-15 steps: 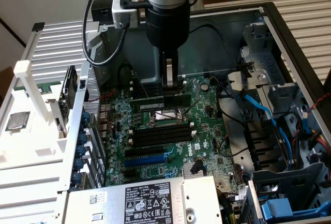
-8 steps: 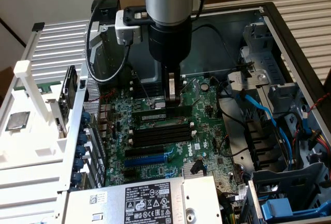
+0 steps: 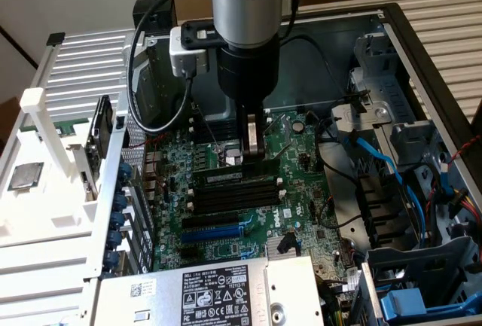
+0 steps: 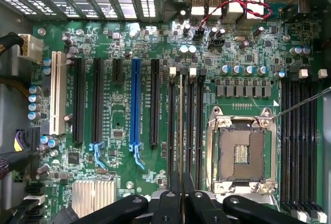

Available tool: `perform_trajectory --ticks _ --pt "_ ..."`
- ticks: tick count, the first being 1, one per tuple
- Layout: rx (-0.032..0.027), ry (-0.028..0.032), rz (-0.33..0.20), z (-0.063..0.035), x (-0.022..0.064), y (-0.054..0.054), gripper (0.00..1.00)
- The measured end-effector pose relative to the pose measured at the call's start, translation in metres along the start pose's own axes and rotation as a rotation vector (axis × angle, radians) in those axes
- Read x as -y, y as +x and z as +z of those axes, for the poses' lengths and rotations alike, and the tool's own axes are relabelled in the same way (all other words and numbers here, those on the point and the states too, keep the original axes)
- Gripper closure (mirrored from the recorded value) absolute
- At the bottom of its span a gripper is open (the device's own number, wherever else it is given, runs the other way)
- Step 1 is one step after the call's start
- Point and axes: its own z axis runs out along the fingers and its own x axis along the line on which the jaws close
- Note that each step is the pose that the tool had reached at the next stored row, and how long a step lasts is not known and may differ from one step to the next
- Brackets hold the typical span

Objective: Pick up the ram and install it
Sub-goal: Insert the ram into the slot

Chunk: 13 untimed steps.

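Observation:
The ram is a thin dark-green stick, held edge-down and level over the motherboard's black slots. My gripper comes straight down from above and is shut on the stick near its middle. In the wrist view the ram shows edge-on as a thin line running out from my gripper, lined up along the bank of slots with white end clips. I cannot tell whether its lower edge touches a slot.
The open processor socket lies beside the slots, with a second slot bank past it. A labelled power supply, blue cables and a drive cage crowd the case. A silver processor chip rests on the white fixture outside.

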Motion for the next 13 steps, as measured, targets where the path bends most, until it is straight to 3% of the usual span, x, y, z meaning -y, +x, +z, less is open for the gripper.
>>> perform_trajectory --ticks 8,13 --pt "0.0000 0.0000 0.000 0.0129 0.0002 0.001 0.88" --pt "-0.0003 -0.0001 -0.011 0.0131 -0.0003 0.004 0.88"
